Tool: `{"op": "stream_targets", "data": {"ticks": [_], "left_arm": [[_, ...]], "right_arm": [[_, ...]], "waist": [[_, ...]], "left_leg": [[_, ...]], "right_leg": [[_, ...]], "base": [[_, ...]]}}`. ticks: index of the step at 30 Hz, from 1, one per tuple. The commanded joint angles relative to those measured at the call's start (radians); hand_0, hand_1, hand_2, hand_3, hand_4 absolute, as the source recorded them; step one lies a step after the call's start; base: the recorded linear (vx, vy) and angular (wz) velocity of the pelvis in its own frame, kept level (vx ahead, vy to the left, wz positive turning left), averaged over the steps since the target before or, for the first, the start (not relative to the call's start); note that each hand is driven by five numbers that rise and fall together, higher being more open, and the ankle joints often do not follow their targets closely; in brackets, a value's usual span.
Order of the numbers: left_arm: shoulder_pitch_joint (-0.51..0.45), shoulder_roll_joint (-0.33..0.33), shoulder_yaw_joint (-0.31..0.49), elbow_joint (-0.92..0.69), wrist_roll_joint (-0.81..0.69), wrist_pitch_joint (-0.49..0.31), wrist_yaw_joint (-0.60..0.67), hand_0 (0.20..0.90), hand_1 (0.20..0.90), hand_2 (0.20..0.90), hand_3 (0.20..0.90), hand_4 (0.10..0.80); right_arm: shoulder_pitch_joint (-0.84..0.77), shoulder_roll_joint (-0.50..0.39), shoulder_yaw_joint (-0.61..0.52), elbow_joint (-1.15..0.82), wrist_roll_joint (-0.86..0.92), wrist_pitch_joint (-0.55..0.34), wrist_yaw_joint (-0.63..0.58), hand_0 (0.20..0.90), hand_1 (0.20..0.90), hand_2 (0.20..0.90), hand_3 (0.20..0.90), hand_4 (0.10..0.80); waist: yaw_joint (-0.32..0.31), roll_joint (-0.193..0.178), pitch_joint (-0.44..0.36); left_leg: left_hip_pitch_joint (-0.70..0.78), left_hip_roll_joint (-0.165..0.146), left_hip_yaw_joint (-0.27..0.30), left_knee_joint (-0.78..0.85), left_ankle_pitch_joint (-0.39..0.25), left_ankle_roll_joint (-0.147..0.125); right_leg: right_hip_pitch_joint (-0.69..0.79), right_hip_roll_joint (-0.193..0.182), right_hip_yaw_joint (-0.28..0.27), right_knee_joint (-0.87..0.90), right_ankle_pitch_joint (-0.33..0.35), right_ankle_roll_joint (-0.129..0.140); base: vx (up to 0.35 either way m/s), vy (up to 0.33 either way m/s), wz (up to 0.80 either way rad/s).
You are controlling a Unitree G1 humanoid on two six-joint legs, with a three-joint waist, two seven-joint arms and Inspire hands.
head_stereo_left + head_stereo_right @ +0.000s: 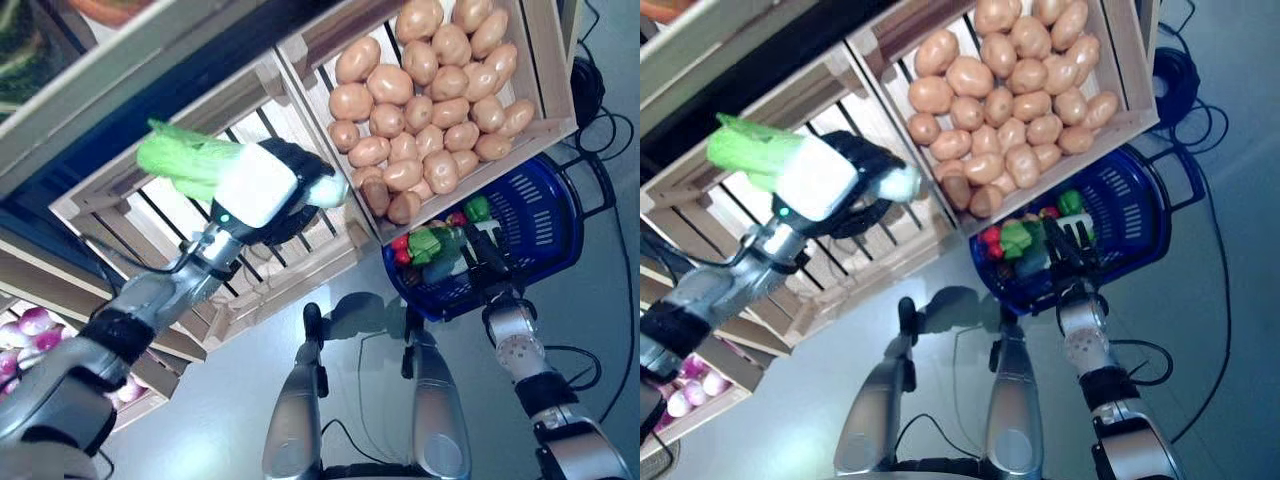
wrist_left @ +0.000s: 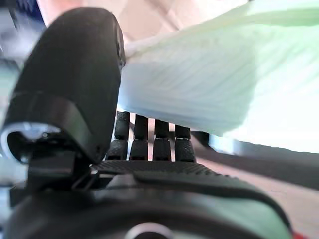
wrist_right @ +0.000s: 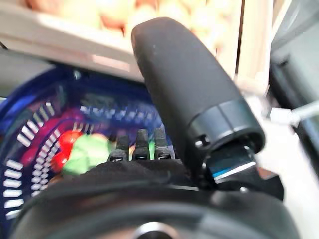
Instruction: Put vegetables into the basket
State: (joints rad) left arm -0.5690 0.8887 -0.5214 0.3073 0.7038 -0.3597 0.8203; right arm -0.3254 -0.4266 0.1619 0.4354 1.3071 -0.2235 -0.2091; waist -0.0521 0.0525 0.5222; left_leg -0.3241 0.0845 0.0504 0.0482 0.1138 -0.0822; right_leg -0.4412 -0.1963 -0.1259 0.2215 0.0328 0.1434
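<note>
My left hand (image 1: 285, 185) is shut on a pale green leafy cabbage (image 1: 185, 160) with a white stalk end (image 1: 328, 192), and holds it in the air in front of an empty slatted wooden crate (image 1: 150, 215). The left wrist view shows the cabbage (image 2: 209, 84) lying across my curled fingers (image 2: 149, 142) with the thumb (image 2: 75, 74) beside it. The blue plastic basket (image 1: 545, 215) stands on the floor at the lower right and holds red and green vegetables (image 1: 425, 245). My right hand (image 1: 490, 255) is open over the basket's near rim, fingers straight (image 3: 142, 147).
A wooden crate of potatoes (image 1: 430, 100) sits just above the basket, its corner overhanging the rim. More wooden shelves of the stand run along the left, with a lower crate (image 1: 40, 340) at the bottom left. Grey floor (image 1: 230, 410) lies below.
</note>
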Motion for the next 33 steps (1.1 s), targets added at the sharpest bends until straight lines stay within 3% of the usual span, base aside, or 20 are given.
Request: {"op": "stream_targets", "data": {"ticks": [1,2,3,4,7,12,18,19,23,28,33], "left_arm": [[0.128,-0.065,0.213,-0.148,-0.227,-0.119,0.013,0.300,0.300,0.300,0.300,0.400],[0.208,-0.132,0.278,-0.191,-0.349,-0.164,-0.063,0.300,0.300,0.300,0.300,0.400],[0.232,-0.154,0.302,-0.205,-0.356,-0.170,-0.087,0.300,0.300,0.300,0.300,0.400],[0.316,-0.234,0.372,-0.261,-0.410,-0.220,-0.167,0.300,0.300,0.300,0.300,0.400],[0.384,-0.297,0.424,-0.333,-0.521,-0.248,-0.286,0.300,0.300,0.300,0.300,0.400],[0.439,-0.383,0.475,-0.409,-0.929,-0.236,-0.580,0.300,0.300,0.300,0.300,0.400],[0.446,-0.464,0.445,-0.479,-1.200,-0.135,-0.780,0.300,0.300,0.300,0.300,0.400],[0.440,-0.476,0.425,-0.479,-1.224,-0.112,-0.818,0.300,0.300,0.300,0.300,0.400],[0.428,-0.485,0.366,-0.473,-1.272,-0.052,-0.893,0.300,0.300,0.300,0.300,0.400],[0.429,-0.490,0.323,-0.474,-1.382,-0.012,-0.972,0.300,0.300,0.300,0.300,0.400],[0.419,-0.494,0.279,-0.490,-1.440,0.002,-1.046,0.300,0.300,0.300,0.300,0.400]], "right_arm": [[0.113,0.021,-0.068,-0.179,-0.228,-0.104,0.106,0.900,0.900,0.900,0.900,0.800],[0.156,0.037,-0.079,-0.224,-0.291,-0.118,0.135,0.900,0.900,0.900,0.900,0.800],[0.167,0.043,-0.080,-0.241,-0.312,-0.116,0.136,0.900,0.900,0.900,0.900,0.800],[0.213,0.069,-0.093,-0.302,-0.410,-0.120,0.179,0.900,0.900,0.900,0.900,0.800],[0.254,0.077,-0.107,-0.362,-0.475,-0.111,0.237,0.900,0.900,0.900,0.900,0.800],[0.284,0.055,-0.125,-0.452,-0.537,-0.121,0.349,0.900,0.900,0.900,0.900,0.800],[0.275,0.020,-0.079,-0.547,-0.560,-0.077,0.524,0.900,0.900,0.900,0.900,0.800],[0.260,0.014,-0.054,-0.545,-0.505,-0.034,0.614,0.900,0.900,0.900,0.900,0.800],[0.250,0.021,0.005,-0.546,-0.364,0.115,0.774,0.900,0.900,0.900,0.900,0.800],[0.255,0.065,0.090,-0.534,-0.289,0.246,0.821,0.900,0.900,0.900,0.900,0.800],[0.258,0.077,0.148,-0.535,-0.278,0.315,0.804,0.900,0.900,0.900,0.900,0.800]], "waist": [[0.039,-0.037,-0.139],[0.045,-0.039,-0.152],[0.044,-0.039,-0.159],[0.050,-0.044,-0.187],[0.053,-0.048,-0.219],[0.065,-0.055,-0.277],[0.081,-0.059,-0.350],[0.089,-0.062,-0.369],[0.102,-0.068,-0.419],[0.112,-0.067,-0.463],[0.112,-0.063,-0.483]], "left_leg": [[-0.013,-0.058,0.016,0.000,-0.026,0.023],[0.013,-0.058,0.009,-0.015,-0.032,0.025],[0.015,-0.059,0.006,-0.020,-0.026,0.027],[0.044,-0.058,-0.003,-0.035,-0.028,0.029],[0.075,-0.058,-0.014,-0.048,-0.029,0.029],[0.151,-0.053,-0.031,-0.085,-0.034,0.032],[0.220,-0.047,-0.040,-0.106,-0.040,0.031],[0.238,-0.046,-0.042,-0.109,-0.044,0.029],[0.284,-0.042,-0.051,-0.130,-0.052,0.027],[0.319,-0.036,-0.048,-0.135,-0.067,0.027],[0.340,-0.033,-0.042,-0.135,-0.075,0.027]], "right_leg": [[0.126,0.057,-0.058,-0.123,0.029,-0.066],[0.154,0.057,-0.060,-0.133,0.022,-0.063],[0.158,0.058,-0.061,-0.140,0.028,-0.063],[0.190,0.061,-0.067,-0.154,0.024,-0.062],[0.229,0.062,-0.076,-0.173,0.022,-0.062],[0.315,0.065,-0.089,-0.220,0.022,-0.057],[0.390,0.065,-0.098,-0.252,0.030,-0.052],[0.410,0.064,-0.102,-0.258,0.029,-0.051],[0.462,0.061,-0.108,-0.297,0.039,-0.046],[0.490,0.056,-0.107,-0.309,0.039,-0.040],[0.507,0.055,-0.106,-0.309,0.034,-0.041]], "base": [[0.139,-0.015,-0.02],[0.087,-0.013,0.02],[0.148,-0.019,0.13],[0.123,-0.014,0.18],[0.125,-0.007,0.13],[0.114,-0.002,0.10],[0.111,0.001,0.09],[0.120,-0.017,0.08],[0.087,-0.017,0.11],[0.052,-0.007,0.00],[0.025,0.005,0.00]]}}
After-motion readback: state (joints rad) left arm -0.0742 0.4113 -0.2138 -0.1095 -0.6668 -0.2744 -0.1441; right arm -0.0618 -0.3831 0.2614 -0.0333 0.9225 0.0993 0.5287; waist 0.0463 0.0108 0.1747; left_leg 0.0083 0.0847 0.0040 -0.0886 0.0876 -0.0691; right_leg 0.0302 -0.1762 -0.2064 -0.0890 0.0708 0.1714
